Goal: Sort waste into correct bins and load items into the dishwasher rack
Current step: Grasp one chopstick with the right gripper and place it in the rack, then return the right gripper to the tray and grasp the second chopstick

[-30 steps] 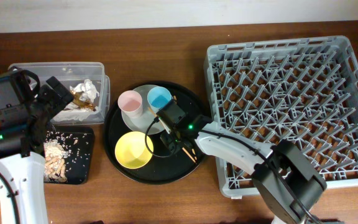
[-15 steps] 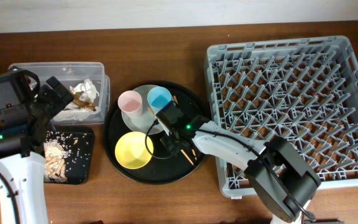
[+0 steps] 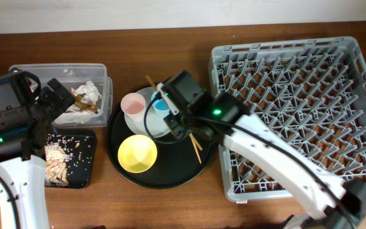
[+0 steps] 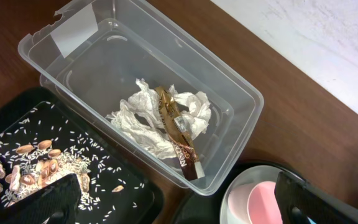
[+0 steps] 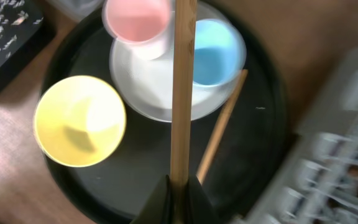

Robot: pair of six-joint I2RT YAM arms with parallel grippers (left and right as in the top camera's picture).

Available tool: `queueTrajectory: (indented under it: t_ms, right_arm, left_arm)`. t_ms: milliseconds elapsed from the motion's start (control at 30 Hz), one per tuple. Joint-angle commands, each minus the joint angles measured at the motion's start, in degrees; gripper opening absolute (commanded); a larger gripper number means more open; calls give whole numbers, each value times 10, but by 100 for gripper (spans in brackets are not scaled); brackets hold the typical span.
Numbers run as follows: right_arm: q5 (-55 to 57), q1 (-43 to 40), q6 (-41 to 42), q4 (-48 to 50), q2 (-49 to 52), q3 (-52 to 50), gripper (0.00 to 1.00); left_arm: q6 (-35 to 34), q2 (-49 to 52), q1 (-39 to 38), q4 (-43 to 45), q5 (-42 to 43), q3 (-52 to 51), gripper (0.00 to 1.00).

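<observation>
Two chopsticks are in view. One chopstick [image 5: 183,93] is pinched between the closed fingers of the right gripper [image 5: 178,190], raised above the round black tray [image 3: 170,175] and crossing over the cups. The other chopstick [image 5: 222,121] lies flat on that tray beside the single pale plate [image 5: 154,87]. Two cups stand on the plate, one pink cup [image 5: 137,15] and one blue cup [image 5: 215,53], and one yellow bowl [image 5: 79,121] sits on the tray next to it. The grey rack [image 3: 297,95] holds nothing. The left gripper [image 4: 176,186] is spread wide and empty near the clear box [image 4: 73,34], which contains one gold wrapper [image 4: 178,134] among crumpled tissues [image 4: 142,118] too bunched to count. Food scraps [image 4: 36,165] lie scattered in the one shallow black tray [image 4: 126,193].
</observation>
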Motion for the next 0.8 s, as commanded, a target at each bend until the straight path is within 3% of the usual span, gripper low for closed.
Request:
queueTrajectory:
  t_ms: [0, 133, 300, 533, 767]
  right_arm:
    - [60, -61, 16, -38, -10, 6, 4]
    - [27, -190, 22, -79, 8, 5, 4]
    - [-11, -268, 9, -84, 42, 5, 4]
    - [-36, -317, 9, -87, 114, 5, 4]
    - [-38, -319, 9, -75, 123, 5, 6]
  left_arm:
    - [-2, -3, 3, 1, 6, 6, 99]
    - [-2, -3, 3, 1, 6, 6, 99]
    - [-2, -3, 3, 1, 6, 6, 99]
    - [-2, -3, 3, -3, 6, 6, 99]
    - [-2, -3, 3, -3, 6, 6, 99]
